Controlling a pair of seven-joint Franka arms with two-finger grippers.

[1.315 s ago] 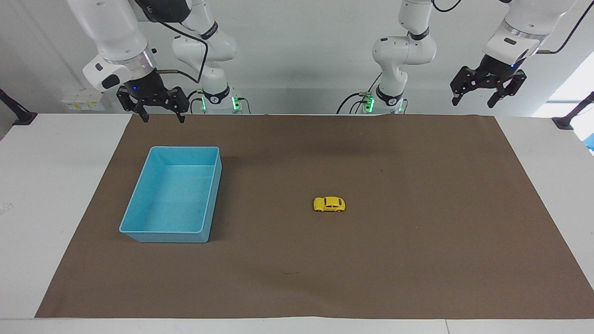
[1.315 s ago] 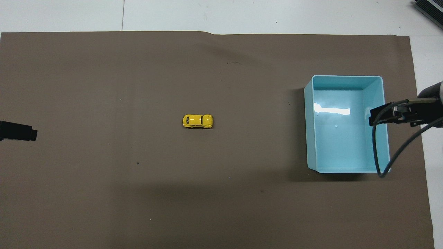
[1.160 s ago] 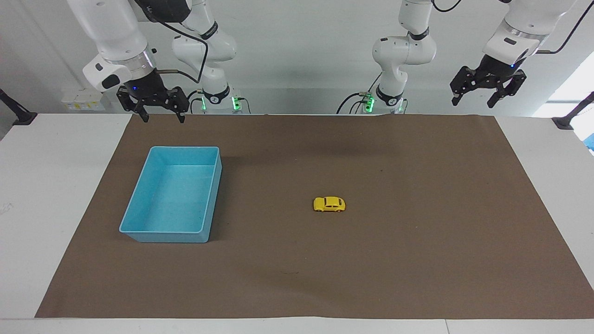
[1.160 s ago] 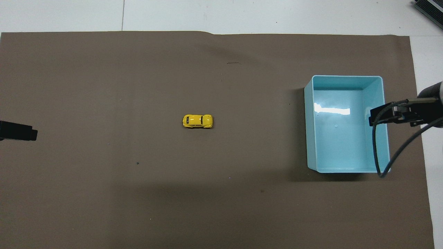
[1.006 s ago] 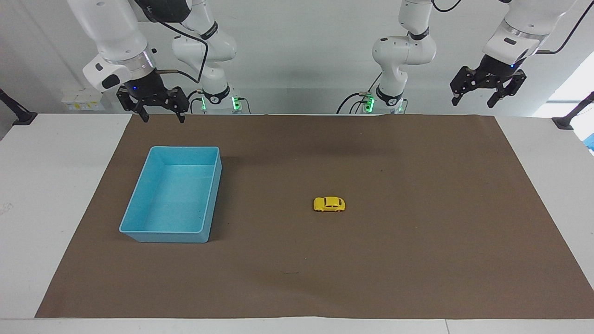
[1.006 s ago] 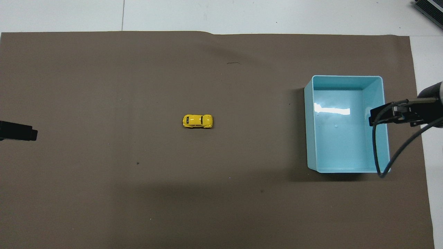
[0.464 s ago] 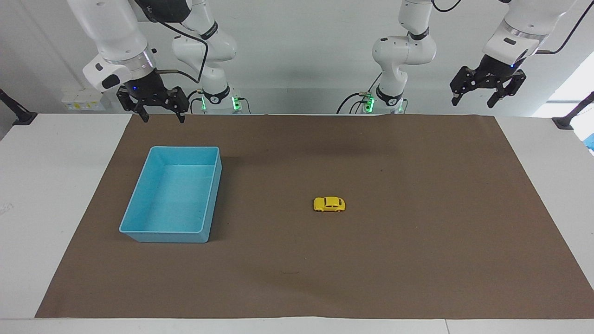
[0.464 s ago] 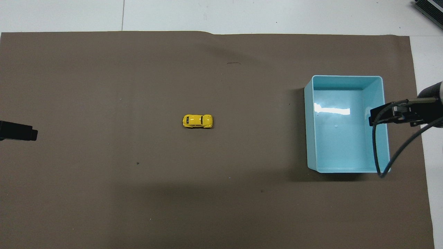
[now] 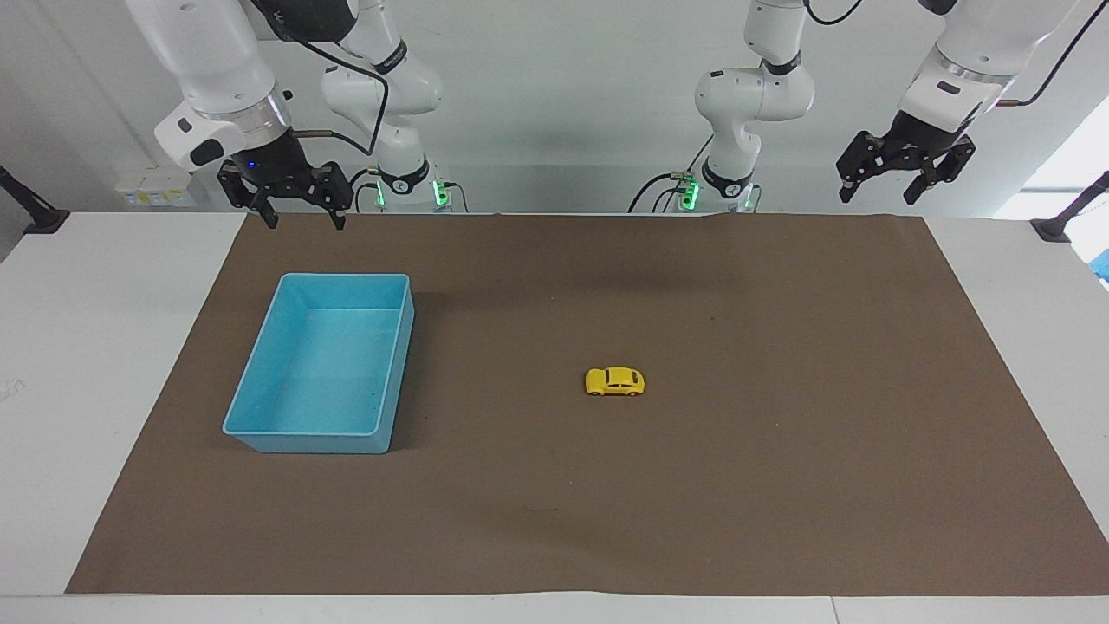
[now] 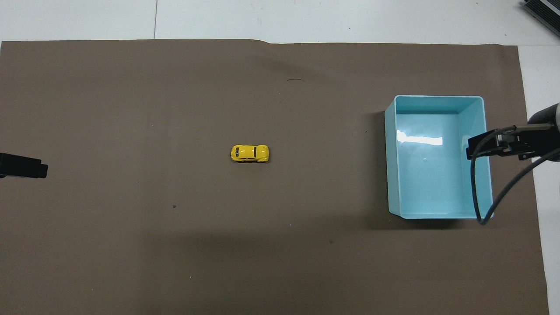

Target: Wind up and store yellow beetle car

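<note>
We saw the yellow beetle car (image 9: 614, 381) alone on the brown mat (image 9: 780, 485). The left gripper (image 9: 878, 180) and right gripper (image 9: 298, 215) hung high, wide apart, holding nothing.

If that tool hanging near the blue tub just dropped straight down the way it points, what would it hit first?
Probably the brown mat, just short of the blue tub. The right tool hangs open near the mat's robot-side edge; depth is hard to judge.

yellow beetle car (image 9: 615, 382) (image 10: 250, 153), tiny, dark windows, upright on its wheels mid-table on brown mat, sideways to the robots, untouched
</note>
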